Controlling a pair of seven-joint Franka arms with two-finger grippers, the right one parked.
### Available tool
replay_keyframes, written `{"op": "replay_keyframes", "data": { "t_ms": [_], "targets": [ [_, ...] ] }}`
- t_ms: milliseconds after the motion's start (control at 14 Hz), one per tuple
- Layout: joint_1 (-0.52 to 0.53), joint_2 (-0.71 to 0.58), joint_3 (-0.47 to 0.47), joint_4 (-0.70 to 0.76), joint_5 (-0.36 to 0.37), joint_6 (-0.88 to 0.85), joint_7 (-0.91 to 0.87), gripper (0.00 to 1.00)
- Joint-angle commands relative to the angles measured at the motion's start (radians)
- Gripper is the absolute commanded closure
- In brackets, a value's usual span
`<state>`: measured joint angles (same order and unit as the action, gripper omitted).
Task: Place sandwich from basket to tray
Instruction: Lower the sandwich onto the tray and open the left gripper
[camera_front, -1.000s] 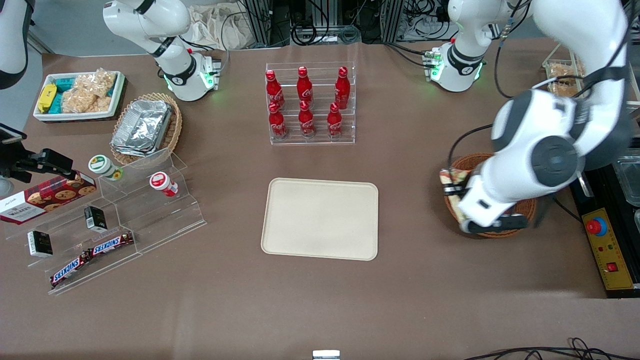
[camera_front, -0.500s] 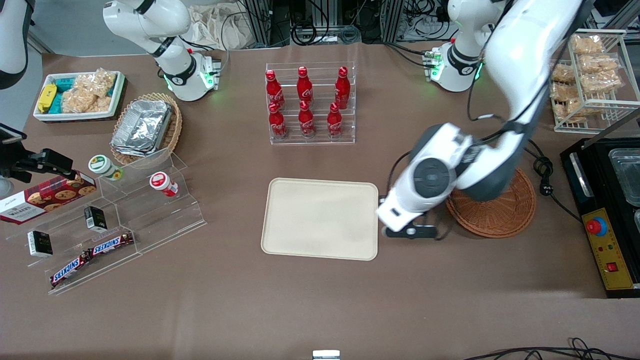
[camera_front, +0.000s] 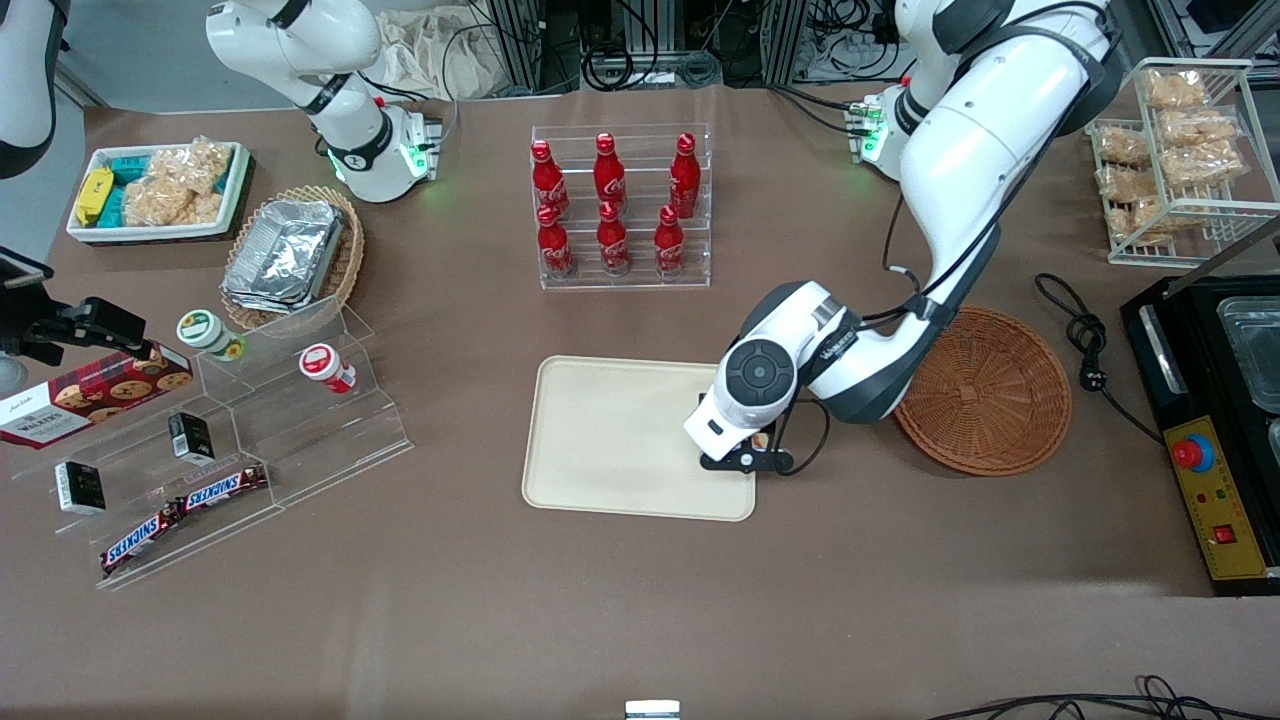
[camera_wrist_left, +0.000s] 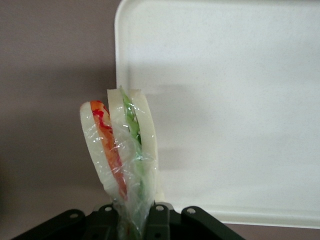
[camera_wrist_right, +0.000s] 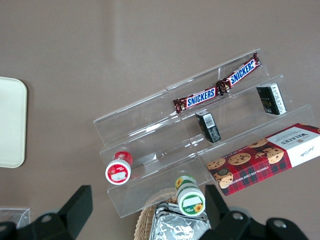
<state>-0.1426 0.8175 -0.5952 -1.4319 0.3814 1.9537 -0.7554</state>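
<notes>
Since half a second earlier, the working arm had swung from the table beside the tray to a spot over the tray's edge, and the basket (camera_front: 985, 390), at the right of the front view, now showed in full with nothing in it. The gripper (camera_front: 745, 455) hung over the tray (camera_front: 620, 440) at the edge nearest the basket, just right of center in the front view. In the wrist view its dark fingers (camera_wrist_left: 159, 216) were closed on the sandwich (camera_wrist_left: 122, 155), pinching the wrapped wedge at one end. The sandwich stood on edge, its pale bread slices and red, orange and green filling facing the camera, partly over the tray's rounded corner (camera_wrist_left: 125, 15) and partly over the brown table (camera_wrist_left: 50, 60). Whether it touched the tray could not be told.

The rest of the tray's surface lay bare. A clear rack of red cola bottles (camera_front: 612, 205) stood at upper center of the front view, farther from the camera than the tray. At the left stood a clear stepped display (camera_front: 250, 440) with two small jars and Snickers bars (camera_front: 180, 515), a tan oval basket of foil containers (camera_front: 290, 255), a white bin of snack packets (camera_front: 160, 190) and a box of cookies (camera_front: 90, 395). At upper right a wire rack (camera_front: 1175, 150) held bagged snacks.
</notes>
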Motion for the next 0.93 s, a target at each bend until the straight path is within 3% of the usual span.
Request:
{"op": "replay_keyframes", "data": {
  "t_ms": [0, 286, 357, 429, 500, 857],
  "targets": [
    [-0.014, 0.06, -0.001, 0.038, 0.013, 0.03, 0.008, 0.98],
    [-0.031, 0.08, -0.001, 0.038, 0.014, 0.059, 0.03, 0.98],
    [-0.032, 0.086, -0.001, 0.039, 0.014, 0.07, 0.028, 0.83],
    [-0.038, 0.089, -0.001, 0.039, 0.013, 0.076, 0.021, 0.48],
    [-0.038, 0.089, 0.0, 0.039, 0.013, 0.076, 0.019, 0.02],
    [-0.028, 0.071, 0.002, 0.034, -0.029, 0.001, 0.018, 0.01]
  ]
}}
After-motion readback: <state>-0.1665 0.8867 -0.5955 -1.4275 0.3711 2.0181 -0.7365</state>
